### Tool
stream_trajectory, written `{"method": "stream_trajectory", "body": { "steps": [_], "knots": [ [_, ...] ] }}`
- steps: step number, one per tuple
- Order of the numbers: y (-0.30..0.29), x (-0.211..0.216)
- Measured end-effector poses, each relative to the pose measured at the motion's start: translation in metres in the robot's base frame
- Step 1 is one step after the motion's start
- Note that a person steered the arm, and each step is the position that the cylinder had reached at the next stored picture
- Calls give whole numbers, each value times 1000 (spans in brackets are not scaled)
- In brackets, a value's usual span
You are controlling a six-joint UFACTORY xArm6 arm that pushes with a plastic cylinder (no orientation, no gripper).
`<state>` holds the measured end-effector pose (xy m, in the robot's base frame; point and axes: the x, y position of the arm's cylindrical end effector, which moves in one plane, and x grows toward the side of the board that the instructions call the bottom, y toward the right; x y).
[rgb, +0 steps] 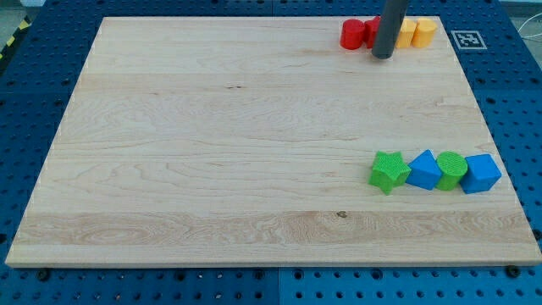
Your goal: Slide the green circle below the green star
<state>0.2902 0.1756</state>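
Green circle (pixel 450 170) sits near the wooden board's (pixel 212 144) right edge, in the lower half of the view, third in a tight row of four blocks. Reading from the view's left, the row runs: green star (pixel 389 171), a blue block (pixel 424 169) of angular shape, the green circle, then a blue cube (pixel 482 174). Each block touches or very nearly touches its neighbour; the circle is wedged between the two blue pieces and level with the star, not below it.

My tip (pixel 383 56) stands at the view's top right, well apart from that row. The rod carries no jaws or hand, so nothing is gripped and there is no opening to report. The tip rests among a second cluster: a red cylinder (pixel 352 35) just to its left, a second red block (pixel 373 27) partly hidden behind the rod, and two yellow blocks to its right. The nearer yellow block (pixel 406 32) is too covered to judge its shape; the farther one (pixel 425 32) appears to be a cylinder.

The board lies on a blue perforated table (pixel 34 102).
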Motion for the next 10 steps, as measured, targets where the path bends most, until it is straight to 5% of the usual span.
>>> {"method": "stream_trajectory", "body": {
  "steps": [10],
  "knots": [
    [61, 208]
  ]
}}
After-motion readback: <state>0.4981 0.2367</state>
